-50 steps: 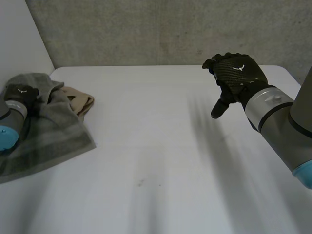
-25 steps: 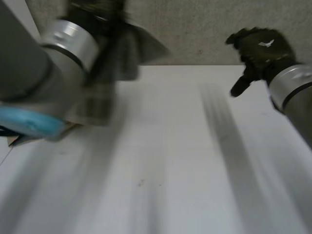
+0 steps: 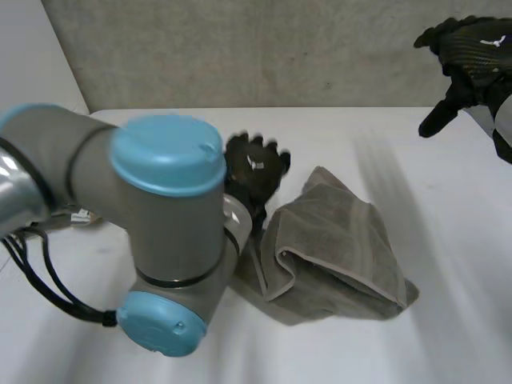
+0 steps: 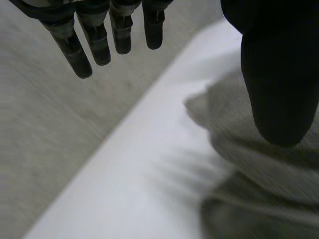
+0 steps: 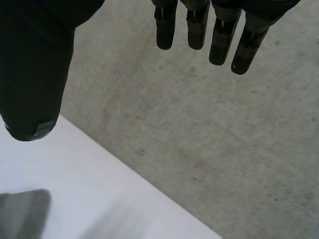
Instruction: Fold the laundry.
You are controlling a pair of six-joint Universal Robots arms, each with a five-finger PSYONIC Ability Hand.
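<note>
A grey towel (image 3: 340, 240) lies crumpled and partly doubled over in the middle of the white table (image 3: 384, 136). My left hand (image 3: 254, 170) hovers at the towel's left edge, open, with straight fingers that hold nothing. In the left wrist view its thumb (image 4: 279, 79) stands above the towel (image 4: 249, 169), its fingers clear of it. My right hand (image 3: 470, 56) is raised over the table's far right corner, well away from the towel. It is open, with fingers (image 5: 199, 25) and thumb (image 5: 35, 64) apart and empty, and a bit of the towel (image 5: 22, 219) lies far below it.
My left arm's elbow (image 3: 164, 240) bulks over the table's near left part. A concrete wall (image 3: 240, 48) runs along the table's far edge. The table's right half beside the towel is bare (image 3: 456, 224).
My left hand lifted the grey towel from the pile at the left, swung it to the table's middle and let it go. My right hand rose and drew away to the right.
</note>
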